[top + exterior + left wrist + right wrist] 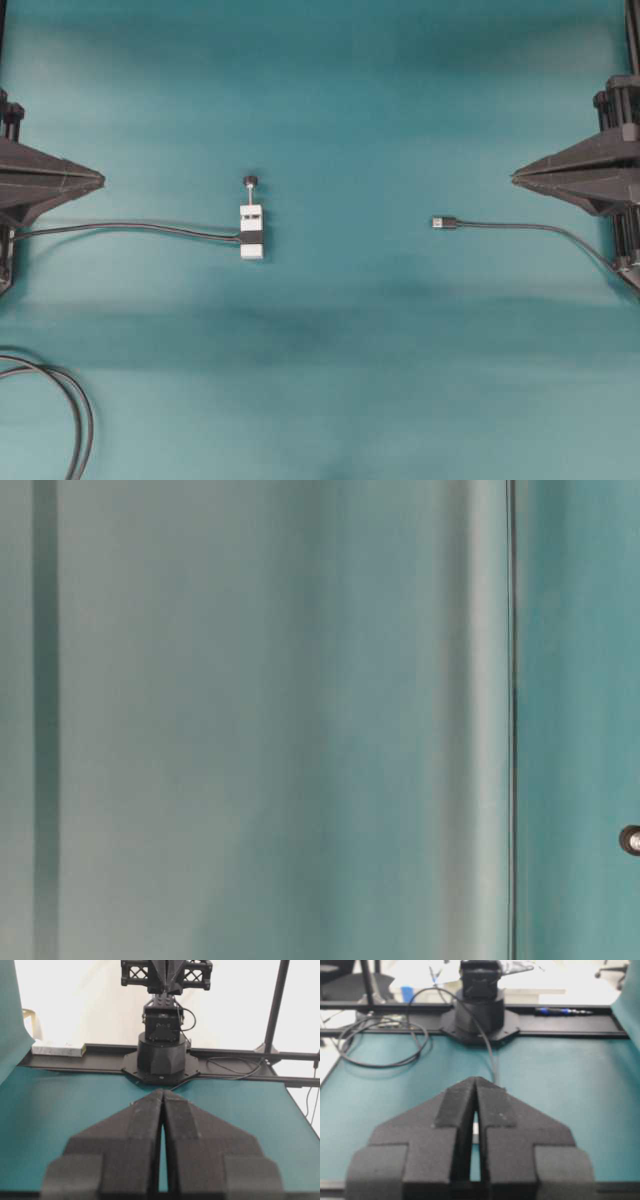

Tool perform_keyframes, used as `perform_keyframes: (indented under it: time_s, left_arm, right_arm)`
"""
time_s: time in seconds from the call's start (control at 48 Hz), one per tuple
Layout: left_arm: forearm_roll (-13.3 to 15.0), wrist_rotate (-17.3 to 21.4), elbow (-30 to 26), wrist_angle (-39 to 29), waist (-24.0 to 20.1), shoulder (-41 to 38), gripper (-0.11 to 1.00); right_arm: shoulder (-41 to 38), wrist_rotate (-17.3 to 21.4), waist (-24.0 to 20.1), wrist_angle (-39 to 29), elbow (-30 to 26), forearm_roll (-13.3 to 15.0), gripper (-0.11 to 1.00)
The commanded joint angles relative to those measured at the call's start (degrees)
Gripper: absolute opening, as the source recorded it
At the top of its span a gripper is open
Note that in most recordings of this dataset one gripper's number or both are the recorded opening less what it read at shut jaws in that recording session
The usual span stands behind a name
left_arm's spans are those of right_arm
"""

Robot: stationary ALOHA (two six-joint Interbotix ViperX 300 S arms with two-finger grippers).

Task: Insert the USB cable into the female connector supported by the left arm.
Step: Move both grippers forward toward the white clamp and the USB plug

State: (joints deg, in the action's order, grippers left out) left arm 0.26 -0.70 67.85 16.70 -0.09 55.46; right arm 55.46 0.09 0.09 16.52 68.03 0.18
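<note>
The female connector [251, 232], a small white block with a black band, lies on the teal mat left of centre. Its pin with a black knob [249, 181] points to the far side, and its dark cable [130, 228] runs off to the left. The USB cable [530, 228] lies right of centre, its plug [444, 222] pointing left toward the block. My left gripper [103, 180] hovers shut at the left edge, well clear of the block. My right gripper [513, 179] hovers shut at the right edge, apart from the plug. Both wrist views show the left gripper [163, 1092] and the right gripper [476, 1080] shut on nothing.
A looped double dark cable [80, 410] lies at the front left corner of the mat. The opposite arm's base [161, 1055] and a black rail [65, 1060] bound the mat's far end; likewise a base [479, 1010] with a coiled cable [380, 1055].
</note>
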Motion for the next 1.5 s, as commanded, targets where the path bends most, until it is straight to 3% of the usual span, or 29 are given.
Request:
perform_keyframes:
  time_s: [0.0, 0.146, 0.271, 0.437, 0.583, 0.687, 0.853, 0.895, 1.145, 1.374, 1.478]
  left_arm:
    - [0.35, 0.18, -1.32, -0.79, 0.0, -1.41, 0.06]
    - [0.88, -0.53, -2.99, -5.27, 0.79, -4.48, 0.06]
    - [0.88, -1.32, -3.96, -8.7, 0.88, -7.73, 0.06]
    - [0.88, -1.93, -4.13, -10.72, 0.88, -11.69, 0.05]
    - [0.88, -1.93, -4.31, -10.99, 0.88, -15.91, 0.08]
    - [0.88, -1.49, -4.31, -9.76, 0.88, -18.81, 0.24]
    - [0.88, -1.23, -2.37, -3.87, 0.79, -23.91, 0.72]
    - [0.88, -1.23, -1.58, -1.85, 0.88, -25.31, 0.79]
    - [0.88, -1.32, -1.32, 8.09, 0.53, -35.86, 0.75]
    - [0.88, -1.41, -4.13, 12.3, 0.26, -43.68, 0.78]
    - [0.88, -1.41, -4.22, 12.48, 0.0, -45.18, 0.81]
  right_arm:
    - [-0.62, 0.09, -0.18, 0.44, -0.88, 0.09, 0.0]
    - [-0.7, 2.29, -0.18, -0.7, -0.79, 0.0, 0.0]
    - [-1.23, 4.39, -0.18, -6.5, -2.02, 0.09, 0.0]
    - [-4.66, 4.48, -0.18, -14.06, -4.66, 0.09, 0.0]
    - [-7.91, 5.1, -0.18, -14.59, -4.66, 0.18, 0.0]
    - [-10.2, 7.29, -0.18, -14.59, -4.66, 0.18, 0.0]
    - [-12.3, 9.05, -0.18, -13.89, -2.9, 0.18, 0.0]
    - [-12.48, 9.23, -0.18, -13.27, -2.2, 0.18, 0.0]
    - [-14.68, 10.63, 0.7, -12.13, 3.34, 0.18, 0.0]
    - [-19.86, 12.57, 0.79, -10.02, 3.87, 0.53, 0.01]
    - [-22.94, 12.48, 1.41, -8.17, 4.13, 0.53, 0.11]
